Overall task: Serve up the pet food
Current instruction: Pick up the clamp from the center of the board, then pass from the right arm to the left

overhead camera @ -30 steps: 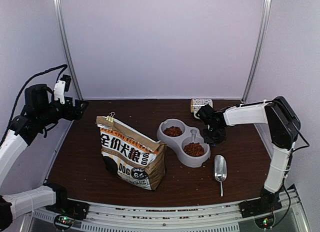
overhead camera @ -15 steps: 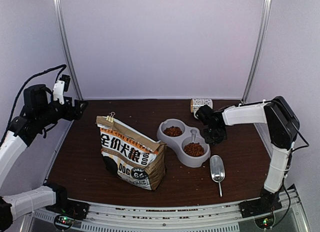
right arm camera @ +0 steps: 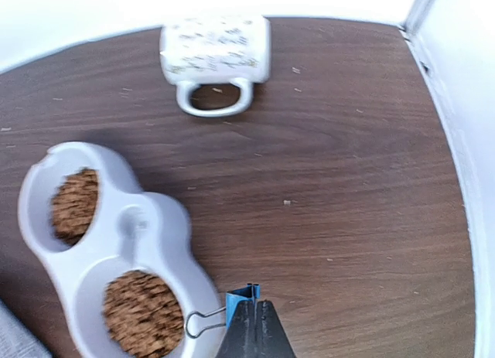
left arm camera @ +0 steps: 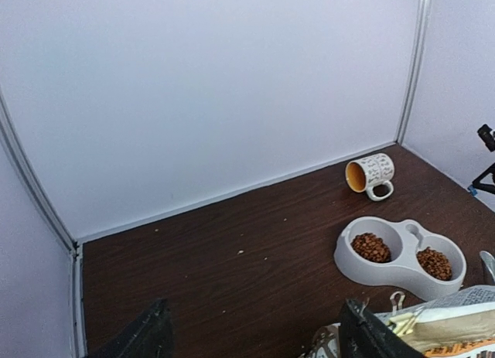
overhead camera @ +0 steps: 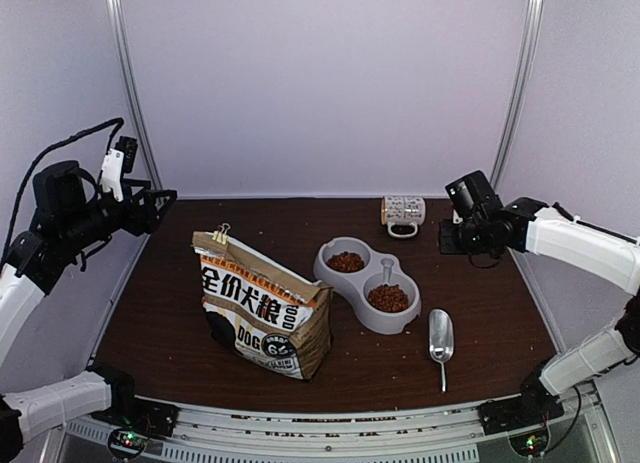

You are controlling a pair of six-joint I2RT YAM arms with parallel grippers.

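Observation:
The pet food (overhead camera: 388, 298) is reddish-brown kibble filling both wells of the grey double bowl (overhead camera: 397, 326) at mid-table. It also shows in the left wrist view (left arm camera: 371, 247) and the right wrist view (right arm camera: 143, 311). My right gripper (overhead camera: 446, 237) hangs above the back right of the table. It is shut (right arm camera: 255, 305) on a small blue binder clip (right arm camera: 243, 294). My left gripper (overhead camera: 160, 205) is open and empty, raised over the back left corner (left arm camera: 254, 310). The printed "DOG" bag (overhead camera: 265, 308) stands left of the bowl.
A metal scoop (overhead camera: 440, 335) lies on the table right of the bowl. A patterned mug (overhead camera: 403, 213) lies on its side at the back wall (right arm camera: 215, 49). A gold clip (overhead camera: 220, 233) sits on the bag's folded top. Crumbs dot the wood.
My right arm has swung away from the bowl's right side, up and toward the back right. My left arm has drawn slightly left and up. Bowl, bag and scoop stay put.

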